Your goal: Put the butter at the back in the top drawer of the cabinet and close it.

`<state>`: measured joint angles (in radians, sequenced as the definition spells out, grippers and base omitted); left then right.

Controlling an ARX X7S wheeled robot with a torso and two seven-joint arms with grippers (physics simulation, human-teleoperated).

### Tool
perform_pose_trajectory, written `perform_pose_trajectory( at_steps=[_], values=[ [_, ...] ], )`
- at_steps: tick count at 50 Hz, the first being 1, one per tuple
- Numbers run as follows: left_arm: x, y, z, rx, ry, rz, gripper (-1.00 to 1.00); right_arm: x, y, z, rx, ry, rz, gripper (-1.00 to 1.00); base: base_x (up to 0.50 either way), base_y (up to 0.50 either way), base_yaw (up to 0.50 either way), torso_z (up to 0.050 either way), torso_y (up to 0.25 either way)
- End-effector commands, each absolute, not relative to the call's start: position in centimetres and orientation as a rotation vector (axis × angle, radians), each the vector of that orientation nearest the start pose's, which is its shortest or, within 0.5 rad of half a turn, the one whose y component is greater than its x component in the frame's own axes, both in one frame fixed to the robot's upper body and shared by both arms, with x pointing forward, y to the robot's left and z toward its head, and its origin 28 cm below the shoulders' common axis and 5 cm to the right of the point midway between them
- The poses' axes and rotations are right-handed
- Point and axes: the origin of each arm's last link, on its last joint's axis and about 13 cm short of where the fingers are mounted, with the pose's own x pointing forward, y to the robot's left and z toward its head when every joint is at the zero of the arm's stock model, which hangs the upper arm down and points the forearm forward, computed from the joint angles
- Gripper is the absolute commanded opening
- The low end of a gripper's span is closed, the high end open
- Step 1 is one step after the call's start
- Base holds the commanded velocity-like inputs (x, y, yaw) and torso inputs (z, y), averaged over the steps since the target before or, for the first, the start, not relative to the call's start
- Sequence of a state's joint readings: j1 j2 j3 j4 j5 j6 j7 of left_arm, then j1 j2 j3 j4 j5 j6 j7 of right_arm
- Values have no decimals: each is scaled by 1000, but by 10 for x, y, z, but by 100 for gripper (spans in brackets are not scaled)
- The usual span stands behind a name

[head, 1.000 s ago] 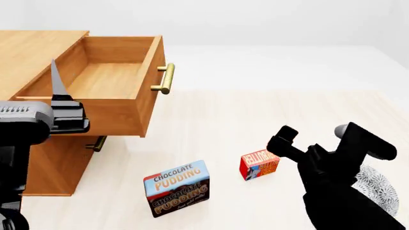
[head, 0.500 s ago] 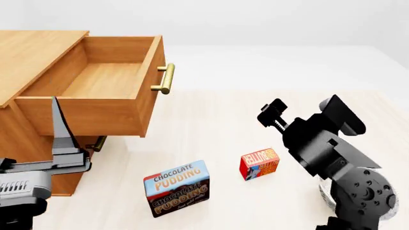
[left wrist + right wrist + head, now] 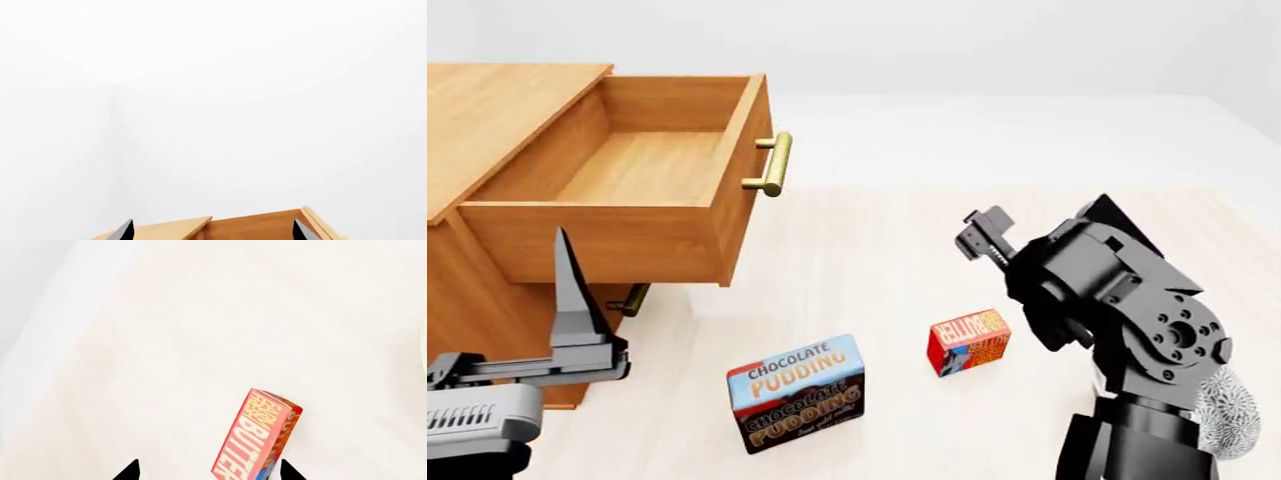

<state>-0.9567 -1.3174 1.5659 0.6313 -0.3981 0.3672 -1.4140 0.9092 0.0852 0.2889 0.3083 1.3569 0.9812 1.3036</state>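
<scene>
The butter [image 3: 968,342] stands on the pale floor, a small red-and-orange carton. In the right wrist view the butter [image 3: 257,435] sits between the two dark fingertips, close to one of them and not touched. My right gripper [image 3: 209,472] is open. In the head view the right gripper [image 3: 982,238] hangs above and just behind the carton. The cabinet [image 3: 487,105] stands at the left with its top drawer [image 3: 647,165] pulled out and nothing in it. My left gripper [image 3: 571,300] is open, low in front of the cabinet; the left gripper [image 3: 213,232] faces the drawer [image 3: 257,226].
A larger Chocolate Pudding box [image 3: 797,392] stands on the floor left of the butter, nearer to me. The drawer's brass handle [image 3: 774,163] juts out to the right. A lower drawer's handle [image 3: 631,299] shows beneath. A speckled grey round thing [image 3: 1228,405] lies behind the right arm.
The right arm has swung up and back, bringing its gripper over the butter. The left gripper has dropped lower in front of the cabinet. Boxes and drawer have not moved.
</scene>
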Motion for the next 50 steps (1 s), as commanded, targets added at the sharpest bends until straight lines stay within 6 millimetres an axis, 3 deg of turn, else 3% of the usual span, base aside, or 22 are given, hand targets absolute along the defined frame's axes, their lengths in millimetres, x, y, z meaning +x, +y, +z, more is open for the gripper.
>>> perform_pose_trajectory(
  at_steps=[1,12,30,43,50],
  values=[
    [169,270,159,214,-574,172,100,349,-100,224,819,800,-542,100,0,0,0,0,0],
    [169,269,156,209,-564,170,100,354,-103,222,768,898,-702,100,0,0,0,0,0],
    [170,265,153,212,-553,151,100,355,-96,198,789,969,-695,100,0,0,0,0,0],
    [172,263,152,208,-547,137,100,357,-82,199,799,969,-663,100,0,0,0,0,0],
    [170,263,150,204,-544,130,100,371,-79,198,810,967,-689,100,0,0,0,0,0]
  ],
)
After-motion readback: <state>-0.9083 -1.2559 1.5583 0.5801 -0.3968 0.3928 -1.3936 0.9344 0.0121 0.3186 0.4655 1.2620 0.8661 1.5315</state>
